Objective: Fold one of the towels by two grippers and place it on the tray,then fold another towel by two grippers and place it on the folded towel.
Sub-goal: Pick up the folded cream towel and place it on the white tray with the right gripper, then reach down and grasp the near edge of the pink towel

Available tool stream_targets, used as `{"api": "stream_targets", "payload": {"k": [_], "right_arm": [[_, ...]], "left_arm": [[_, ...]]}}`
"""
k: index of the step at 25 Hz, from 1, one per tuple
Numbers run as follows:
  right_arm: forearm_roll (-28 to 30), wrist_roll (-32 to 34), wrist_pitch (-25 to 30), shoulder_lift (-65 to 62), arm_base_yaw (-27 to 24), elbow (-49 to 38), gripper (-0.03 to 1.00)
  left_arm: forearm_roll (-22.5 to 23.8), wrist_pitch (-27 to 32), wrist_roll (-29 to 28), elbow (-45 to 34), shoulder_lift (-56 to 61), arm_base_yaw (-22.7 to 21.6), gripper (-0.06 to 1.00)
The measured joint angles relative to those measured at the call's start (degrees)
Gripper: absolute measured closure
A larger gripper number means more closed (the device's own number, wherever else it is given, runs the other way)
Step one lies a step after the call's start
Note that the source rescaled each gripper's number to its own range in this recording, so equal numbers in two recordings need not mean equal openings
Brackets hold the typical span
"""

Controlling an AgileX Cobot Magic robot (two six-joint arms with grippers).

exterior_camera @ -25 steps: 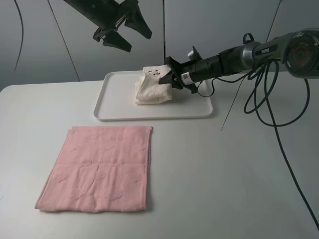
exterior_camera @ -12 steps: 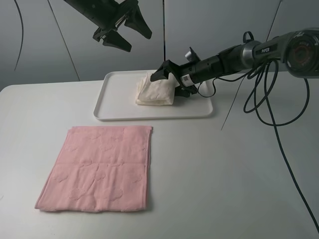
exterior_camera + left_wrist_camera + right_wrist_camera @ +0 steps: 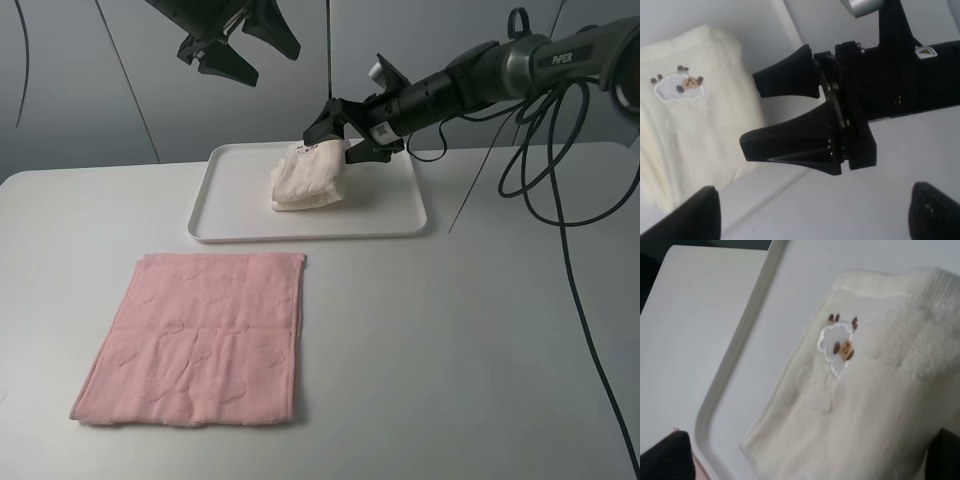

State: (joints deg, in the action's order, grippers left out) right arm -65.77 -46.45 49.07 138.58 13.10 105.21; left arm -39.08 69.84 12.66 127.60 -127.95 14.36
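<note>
When reaching for the pink towel (image 3: 195, 338), flat on the table (image 3: 450, 350) well forward of both pincers, lead with the nearer left gripper (image 3: 275, 65). Both spread, empty; right gripper (image 3: 335, 143) poised just above the cream towel (image 3: 305, 182) folded on the tray (image 3: 230, 200).

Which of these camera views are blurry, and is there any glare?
Exterior high view: sharp, evenly lit, soft shadow beside the folded cream towel on the white tray. Right wrist view: soft focus, towel's edge fuzzy. Left wrist view: blurred dark blobs at edges. No glare anywhere.
</note>
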Motion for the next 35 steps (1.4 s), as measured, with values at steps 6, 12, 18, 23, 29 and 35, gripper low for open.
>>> {"api": "stream_targets", "payload": {"k": [6,12,18,23,29,35], "right_arm": [[12.23,2.08,-0.67,-5.62,0.00,0.00,-0.03],[18.65,5.52,1.35,-10.35,-4.16,0.00,-0.03],[24.93,8.03,5.20,-15.73,-8.70,-3.55,-0.03],[25.78,6.56,-0.24,-23.70,-9.10,-17.76,-0.03],[24.78,1.42,-7.74,-38.84,-7.14,-38.12,-0.03],[24.00,0.39,-8.12,-50.55,-6.35,-48.60,-0.03]], "left_arm": [[2.69,0.00,0.11,0.00,1.51,0.00,-0.02],[5.41,0.00,0.11,-1.28,3.94,-0.12,-0.02],[6.83,0.00,1.03,-6.78,6.25,-1.23,-0.02],[8.19,0.00,5.81,-12.56,9.58,-1.77,-0.02],[10.75,0.00,10.76,-22.21,16.41,-1.77,-0.02],[14.28,-0.10,14.36,-34.79,23.80,-1.77,-0.02]]}}
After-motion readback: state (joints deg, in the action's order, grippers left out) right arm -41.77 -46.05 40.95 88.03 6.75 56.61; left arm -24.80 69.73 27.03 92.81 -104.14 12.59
